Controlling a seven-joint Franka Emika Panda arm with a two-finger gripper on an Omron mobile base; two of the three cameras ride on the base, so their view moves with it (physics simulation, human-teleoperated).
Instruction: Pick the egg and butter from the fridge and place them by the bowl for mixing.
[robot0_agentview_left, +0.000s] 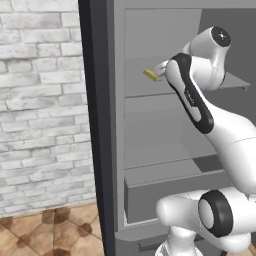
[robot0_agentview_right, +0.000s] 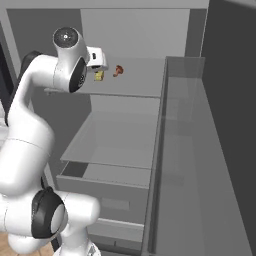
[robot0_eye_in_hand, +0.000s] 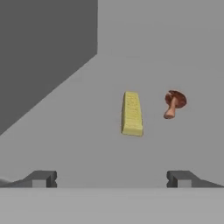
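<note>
The fridge (robot0_agentview_left: 150, 165) stands open, with grey shelves and a lower drawer. On its upper shelf (robot0_agentview_right: 140, 82) lies the butter (robot0_eye_in_hand: 131, 113), a small yellow stick, also seen from the base cameras as the butter (robot0_agentview_left: 150, 75) (robot0_agentview_right: 99, 75). My gripper (robot0_eye_in_hand: 111, 178) hangs open just short of the butter, fingertips (robot0_eye_in_hand: 43, 178) wide apart and nothing between them. From the right base camera the gripper (robot0_agentview_right: 96, 68) sits right above the stick. The egg and the bowl are out of view.
A small reddish-brown mushroom-shaped thing (robot0_eye_in_hand: 174, 103) (robot0_agentview_right: 118, 70) lies on the same shelf just right of the butter. The fridge's dark door edge (robot0_agentview_left: 95, 125) rises on the left, beside a white brick wall (robot0_agentview_left: 40, 100). The open door with its clear bins (robot0_agentview_right: 200, 165) stands on the right.
</note>
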